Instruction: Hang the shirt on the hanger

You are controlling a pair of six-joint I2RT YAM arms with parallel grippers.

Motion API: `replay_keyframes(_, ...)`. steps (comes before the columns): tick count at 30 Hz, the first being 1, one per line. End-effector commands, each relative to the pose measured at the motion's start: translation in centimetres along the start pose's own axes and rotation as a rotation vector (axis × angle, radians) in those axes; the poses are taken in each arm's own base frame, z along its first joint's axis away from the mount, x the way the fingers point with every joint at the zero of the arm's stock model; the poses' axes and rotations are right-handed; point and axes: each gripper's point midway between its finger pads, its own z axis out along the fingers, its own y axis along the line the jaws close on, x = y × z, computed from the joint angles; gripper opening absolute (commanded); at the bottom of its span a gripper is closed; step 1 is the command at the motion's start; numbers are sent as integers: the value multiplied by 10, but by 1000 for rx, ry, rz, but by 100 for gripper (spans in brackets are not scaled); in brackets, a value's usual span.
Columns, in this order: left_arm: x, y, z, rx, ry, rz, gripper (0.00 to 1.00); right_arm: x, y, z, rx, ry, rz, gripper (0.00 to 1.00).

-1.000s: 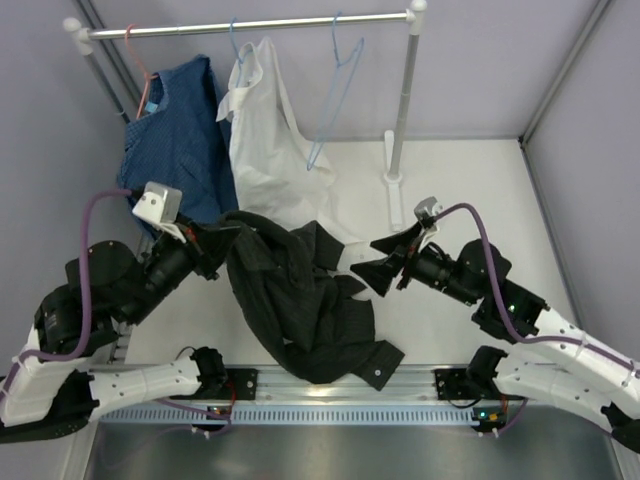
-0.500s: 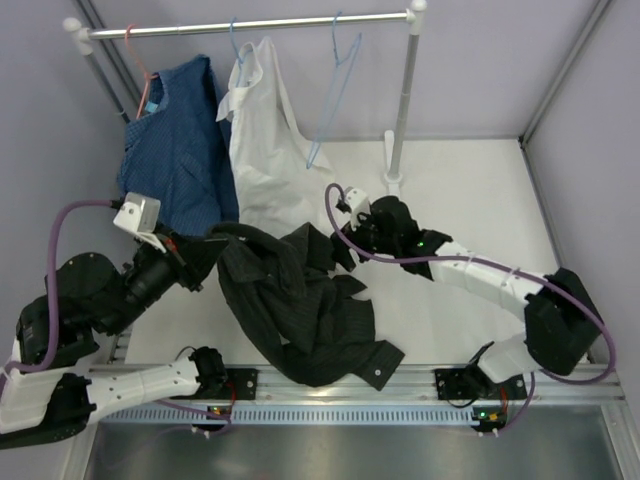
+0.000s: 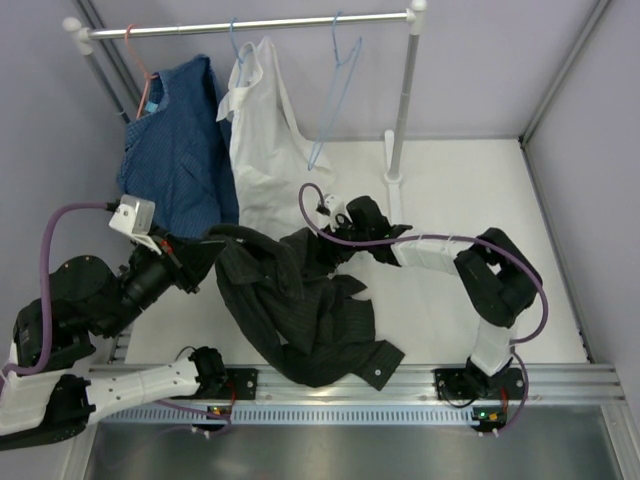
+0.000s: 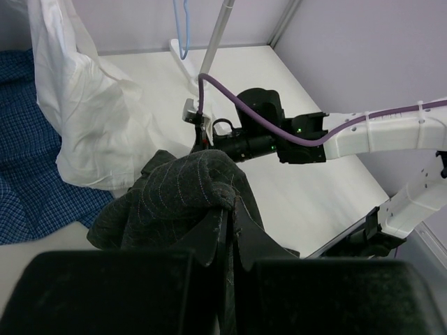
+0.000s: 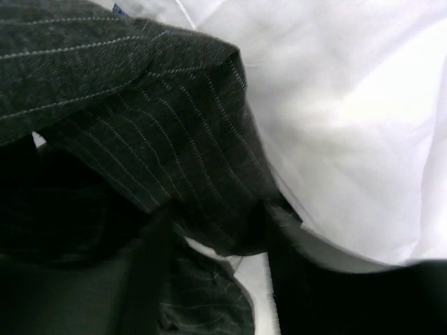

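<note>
The black pinstriped shirt lies crumpled on the table, one end lifted at the left. My left gripper is shut on a bunched fold of it, with the fabric pinched between the fingertips. My right gripper is stretched out to the shirt's upper edge. It is open, with a fold of the shirt lying between its spread fingers. The empty light-blue wire hanger hangs on the rail, far from both grippers. Its lower tip shows in the left wrist view.
A clothes rail spans the back on two posts; the right post stands just behind the right gripper. A blue shirt on a pink hanger and a white shirt hang from it, the white one draping onto the table beside the black shirt.
The right arm has swung left and stretched out, bringing its open gripper onto the shirt's upper fold. The left gripper has drawn slightly back to the left, still holding the shirt.
</note>
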Motion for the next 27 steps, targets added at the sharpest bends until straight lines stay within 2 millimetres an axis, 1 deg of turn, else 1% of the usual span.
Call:
replay_keyframes(1,-9,-4,-1,14,-25,-17,0,-48,6,3,-20,-172,-35,44)
replay_keyframes(2,-9,-3,-1,13,-27,-18,0,-51,1,0,15,-186,-36,33)
replay_keyframes(3,-10,-2,-2,8,-31,-19,0,-54,0,-3,33,-200,-32,14)
replay_keyframes(4,-9,-1,-2,2,-33,-19,0,-51,-8,-8,83,-205,-20,2)
replay_keyframes(5,-10,1,-3,-4,-38,-20,0,-64,-7,-22,107,-245,-21,0)
replay_keyframes(6,-11,4,-3,-19,-45,-18,0,-67,-7,-31,123,-263,0,0)
replay_keyframes(7,-11,6,-3,-28,-48,-17,0,-61,-10,-39,145,-263,18,0)
replay_keyframes(8,-11,9,-3,-44,-54,-18,0,-74,-10,-60,187,-310,26,0)
replay_keyframes(9,-14,16,-2,-84,-72,-22,0,-76,-11,-72,217,-320,49,0)
replay_keyframes(10,-16,20,-2,-108,-86,-34,0,-71,-14,-81,252,-313,62,0)
replay_keyframes(11,-15,24,2,-143,-87,-27,0,-76,-14,-105,299,-335,72,0)
replay_keyframes(12,-19,39,4,-238,-118,-23,0,-75,-14,-118,325,-343,82,0)
replay_keyframes(13,-19,44,7,-284,-127,-22,0,-70,-20,-130,381,-347,98,0)
replay_keyframes(14,-18,48,11,-321,-128,-11,0,-80,-15,-155,402,-402,110,0)
replay_keyframes(15,-18,49,23,-378,-127,13,0,-71,-16,-168,435,-380,130,0)
replay_keyframes(16,-18,48,29,-392,-126,21,0,-67,-23,-184,506,-381,149,0)
replay_keyframes(17,-23,44,34,-398,-134,22,0,-76,-20,-213,542,-439,169,0)
replay_keyframes(18,-27,36,47,-402,-139,28,0,-64,-21,-228,586,-401,183,0)
replay_keyframes(19,-33,33,51,-411,-152,36,0,-74,-25,-254,661,-440,197,0)
replay_keyframes(20,-40,29,55,-417,-164,43,0,-82,-20,-286,694,-496,207,0)
replay_keyframes(21,-57,20,62,-422,-186,47,0,-86,-16,-313,729,-500,211,0)
replay_keyframes(22,-67,17,66,-438,-201,54,0,-89,-18,-338,791,-525,221,0)
replay_keyframes(23,-78,14,68,-460,-217,66,0,-95,-12,-366,811,-563,217,0)
replay_keyframes(24,-87,8,74,-461,-223,78,0,-98,-8,-384,828,-574,213,0)
replay_keyframes(25,-102,-4,88,-463,-228,108,0,-105,-1,-417,860,-592,216,0)
replay_keyframes(27,-110,-19,108,-431,-211,129,0,-109,5,-445,890,-603,204,0)
